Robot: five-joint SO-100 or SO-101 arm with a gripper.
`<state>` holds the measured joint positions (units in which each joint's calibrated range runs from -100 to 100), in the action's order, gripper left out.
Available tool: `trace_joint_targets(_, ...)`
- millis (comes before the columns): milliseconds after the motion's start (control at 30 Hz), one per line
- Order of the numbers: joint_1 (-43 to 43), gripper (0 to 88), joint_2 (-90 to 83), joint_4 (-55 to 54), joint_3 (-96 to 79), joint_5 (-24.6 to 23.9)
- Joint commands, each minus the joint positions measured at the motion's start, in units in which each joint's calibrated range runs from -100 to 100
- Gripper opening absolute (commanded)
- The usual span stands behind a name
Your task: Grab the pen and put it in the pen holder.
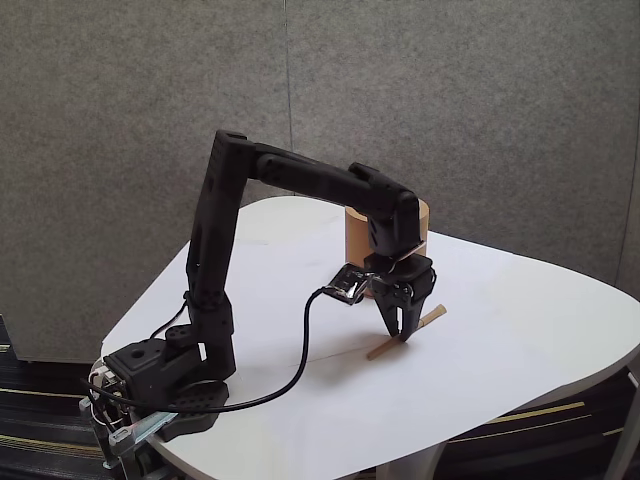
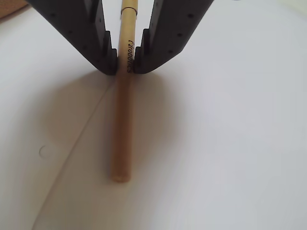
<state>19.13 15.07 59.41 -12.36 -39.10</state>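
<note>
The pen (image 1: 381, 351) is a thin tan stick with dark lettering, lying at a slant on the white table (image 1: 520, 330). My black gripper (image 1: 401, 336) points down at its middle. In the wrist view the two fingertips (image 2: 108, 60) press against both sides of the pen (image 2: 122, 124), so the gripper (image 2: 125, 67) is shut on it. The pen's lower end rests on or just above the table; I cannot tell which. The pen holder (image 1: 355, 235), a wide tan-orange cup, stands upright just behind the gripper, partly hidden by the arm.
The arm's base (image 1: 165, 385) is clamped at the table's front left corner, and a black cable (image 1: 300, 350) loops from it to the wrist. A grey wall stands behind. The table's rounded edge runs well in front of the pen.
</note>
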Motion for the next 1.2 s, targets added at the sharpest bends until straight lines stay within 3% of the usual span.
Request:
trace_joint_targets(0,-0.2,0.6,-0.6,0.0,1.7,0.4)
trace_joint_targets(333,0.2,0.6,-2.0,0.8,2.2,0.4)
trace_joint_targets(600,1.3,0.6,-15.3,0.8,1.7,1.1)
trace_joint_targets(933,2.6,0.6,-34.8,0.9,1.8,10.9)
trace_joint_targets(1167,3.3,0.6,-46.8,0.2,2.0,25.6)
